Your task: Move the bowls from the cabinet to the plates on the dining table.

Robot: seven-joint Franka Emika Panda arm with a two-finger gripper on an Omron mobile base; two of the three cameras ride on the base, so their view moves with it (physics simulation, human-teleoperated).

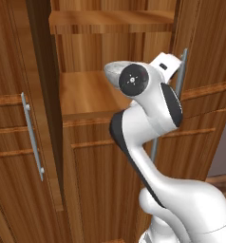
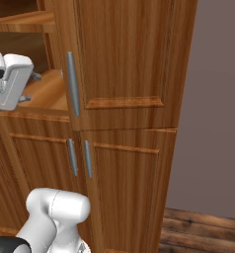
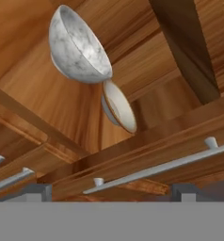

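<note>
Inside the cabinet [image 1: 91, 156], on a wooden shelf [image 1: 86, 92], both bowls sit side by side, seen from the hand view rolled hard over. Marbled bowl [image 3: 78, 47]: deep, round, grey-white veined, smooth. Beige bowl [image 3: 118, 107]: smaller, shallower, pale inside, brown rim, touching or just beside the marbled one; contact not certain. Pincer [image 3: 111, 193] open, jaws wide, gripping nothing; its two dark tips rise at the bottom of the hand view, well apart from both bowls, which lie ahead of it and deeper in the cabinet. Beige bowl is the nearer of the two to the pincer. Between tips and bowls runs the shelf's front edge and a slim grey metal bar handle [image 3: 156, 169] on short posts. Left base view: white arm [image 1: 148, 118] folded in front of the open compartment, hand reaching toward the shelf, marbled bowl partly showing left of the wrist, beige bowl hidden behind it. Right base view: white hand block [image 2: 8, 81] at the shelf opening, beside a closed panelled door [image 2: 124, 59] with a vertical grey handle. Cabinet all brown wood, strong grain, raised panel mouldings. No writing or labels readable anywhere. Dark plank floor [image 2: 203, 232] at lower right.
</note>
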